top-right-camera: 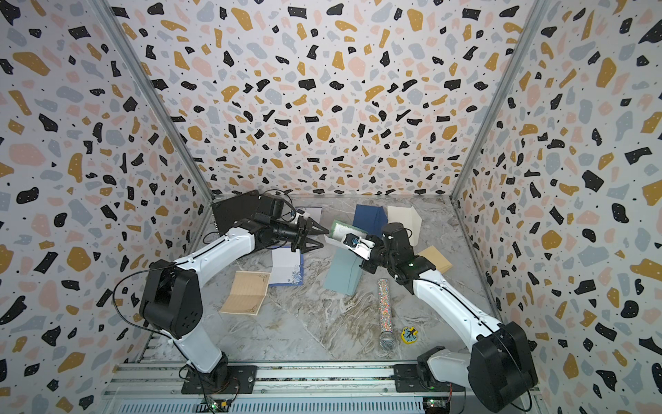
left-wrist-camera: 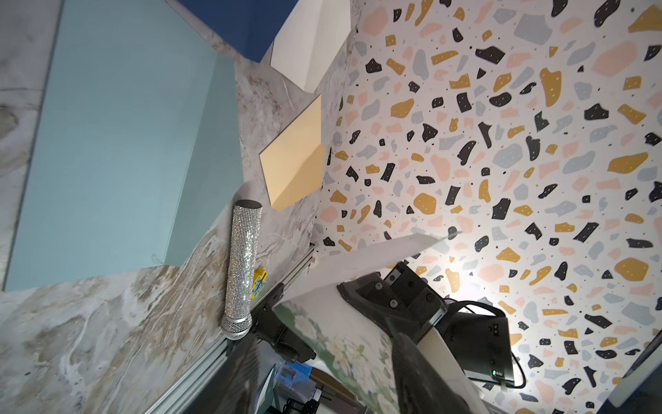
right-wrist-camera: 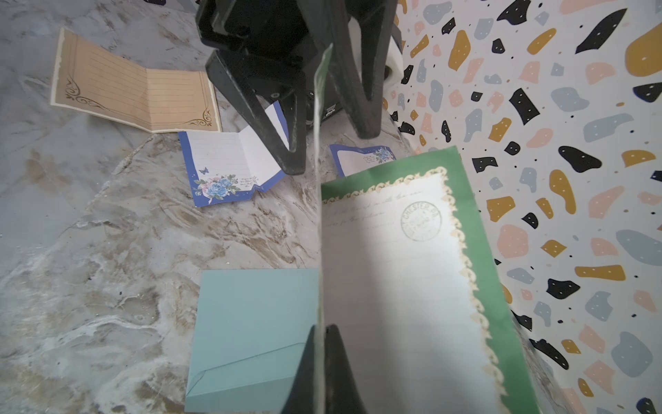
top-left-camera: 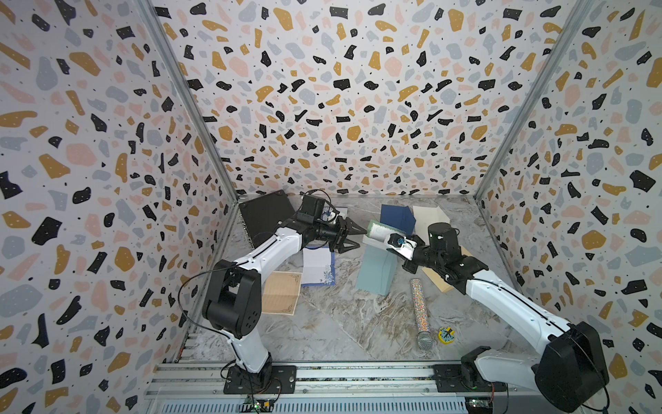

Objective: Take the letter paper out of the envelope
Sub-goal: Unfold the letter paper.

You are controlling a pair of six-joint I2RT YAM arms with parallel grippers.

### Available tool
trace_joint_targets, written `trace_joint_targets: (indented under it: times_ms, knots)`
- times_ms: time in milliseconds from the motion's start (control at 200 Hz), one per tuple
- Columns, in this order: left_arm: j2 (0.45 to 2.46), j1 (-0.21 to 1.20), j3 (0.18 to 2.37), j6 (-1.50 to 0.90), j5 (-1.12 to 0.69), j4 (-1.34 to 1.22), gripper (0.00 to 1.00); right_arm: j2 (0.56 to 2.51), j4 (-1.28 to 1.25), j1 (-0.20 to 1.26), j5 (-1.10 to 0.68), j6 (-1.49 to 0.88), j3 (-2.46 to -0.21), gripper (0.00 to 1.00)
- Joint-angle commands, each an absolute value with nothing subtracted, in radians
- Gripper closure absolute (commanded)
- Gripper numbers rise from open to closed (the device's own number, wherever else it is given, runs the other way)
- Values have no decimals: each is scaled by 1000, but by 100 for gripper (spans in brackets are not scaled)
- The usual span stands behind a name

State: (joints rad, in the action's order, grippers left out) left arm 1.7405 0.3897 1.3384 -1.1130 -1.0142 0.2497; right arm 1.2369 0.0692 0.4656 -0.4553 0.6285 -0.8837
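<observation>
Right wrist view shows the right gripper [right-wrist-camera: 324,331] pinching the folded green-bordered letter paper [right-wrist-camera: 394,258] clear above the teal paper envelope [right-wrist-camera: 250,322]; the left gripper [right-wrist-camera: 331,150], jaws spread astride the sheet's far edge, should move in and close on the sheet.

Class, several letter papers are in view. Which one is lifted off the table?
The green-bordered letter paper, pinched in the right gripper. The tan paper and blue floral paper lie on the table.

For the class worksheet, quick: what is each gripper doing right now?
Left gripper: open, straddling the edge of the letter paper.
Right gripper: shut on the letter paper.
</observation>
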Motion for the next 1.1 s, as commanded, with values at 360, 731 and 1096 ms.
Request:
trace_joint_targets:
  times_ms: [360, 731, 1096]
  knots:
    - [1776, 423, 1383, -959, -1095, 359, 40, 1248, 109, 462, -505, 632, -927, 100]
    - [1749, 422, 1359, -993, -1119, 281, 58, 1230, 99, 464, -437, 644, -928, 100]
    - [1806, 436, 1339, -938, -1163, 312, 50, 1258, 139, 474, -490, 617, -1005, 100]
